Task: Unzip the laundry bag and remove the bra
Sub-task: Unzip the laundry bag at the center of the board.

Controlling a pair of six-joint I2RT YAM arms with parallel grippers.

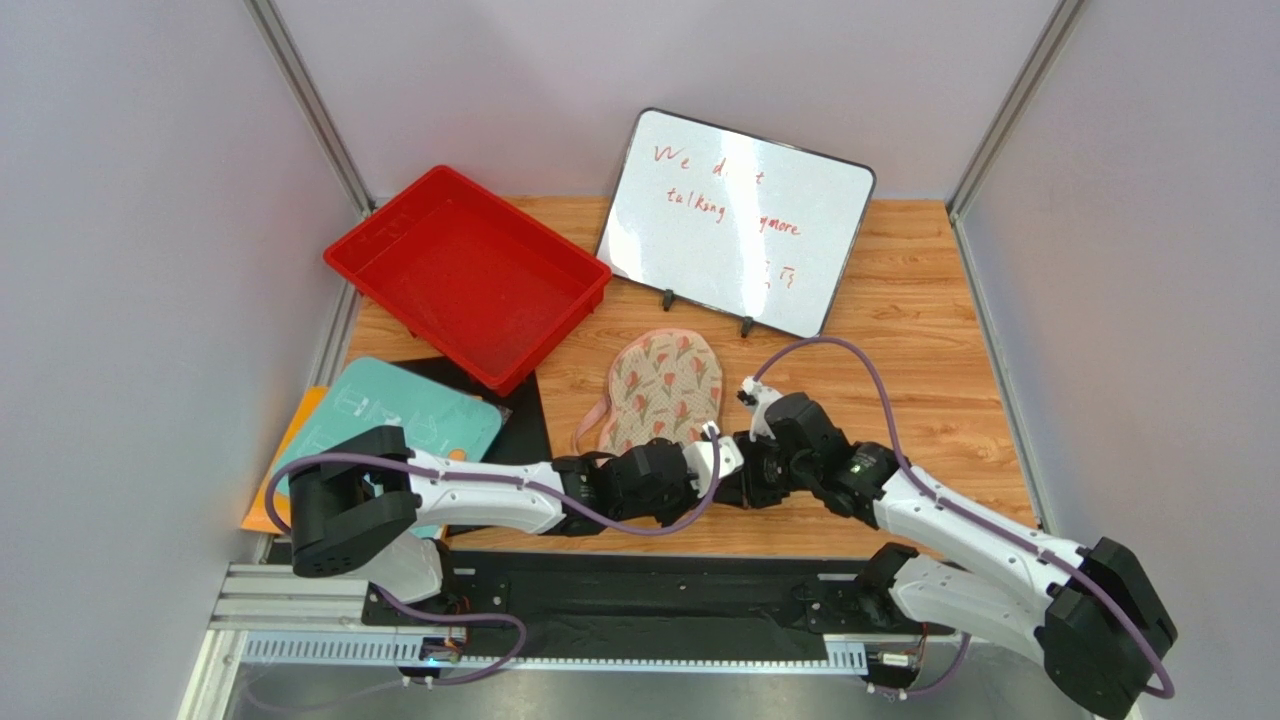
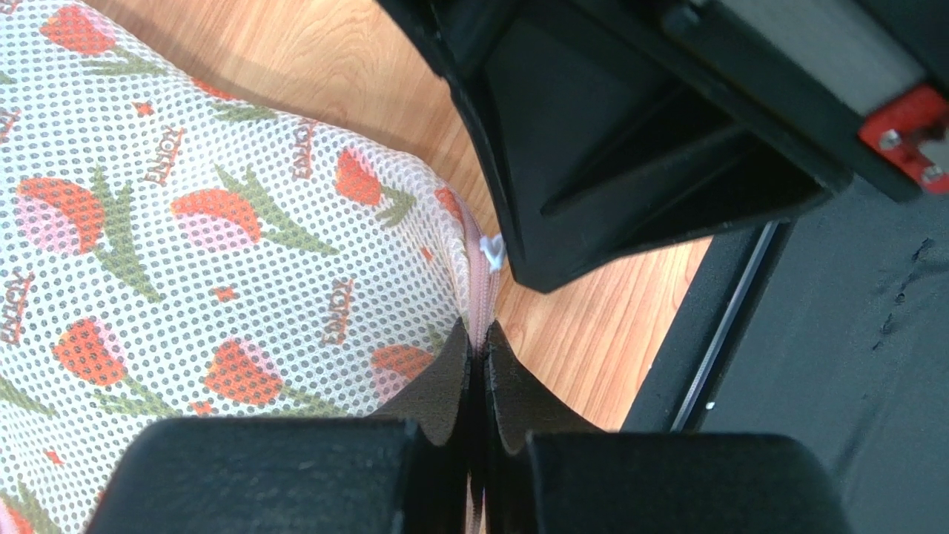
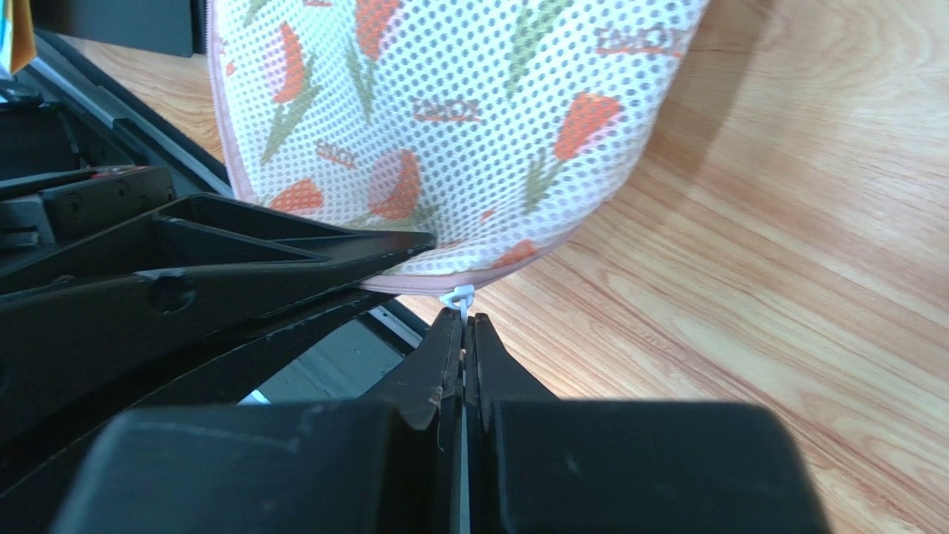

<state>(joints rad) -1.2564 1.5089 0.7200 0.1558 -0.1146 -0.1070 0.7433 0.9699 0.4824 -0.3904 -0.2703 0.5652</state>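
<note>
The cream mesh laundry bag (image 1: 661,387), peanut-shaped and printed with red-pink tulips and green stems, lies flat on the wooden table (image 1: 932,375), roughly in the middle. It sits in front of the propped-up whiteboard with red handwriting (image 1: 736,218) and to the right of the red plastic tray (image 1: 451,270). Both arms reach in to the bag's near end and meet there, almost tip to tip.

The left gripper (image 2: 479,334) is clenched tight, its two black fingers nipping the pink zipper edging (image 2: 481,292) right at the rim of the bag. The right gripper (image 3: 462,320) comes in from the other side, and its fingers are pressed together too. They pinch the small white zipper pull (image 3: 457,297), which pokes out just past their tips against the pink seam. One black finger of the left gripper crosses close beside it.

A teal board (image 1: 394,413) lies on the table's left, near the left arm's base.
</note>
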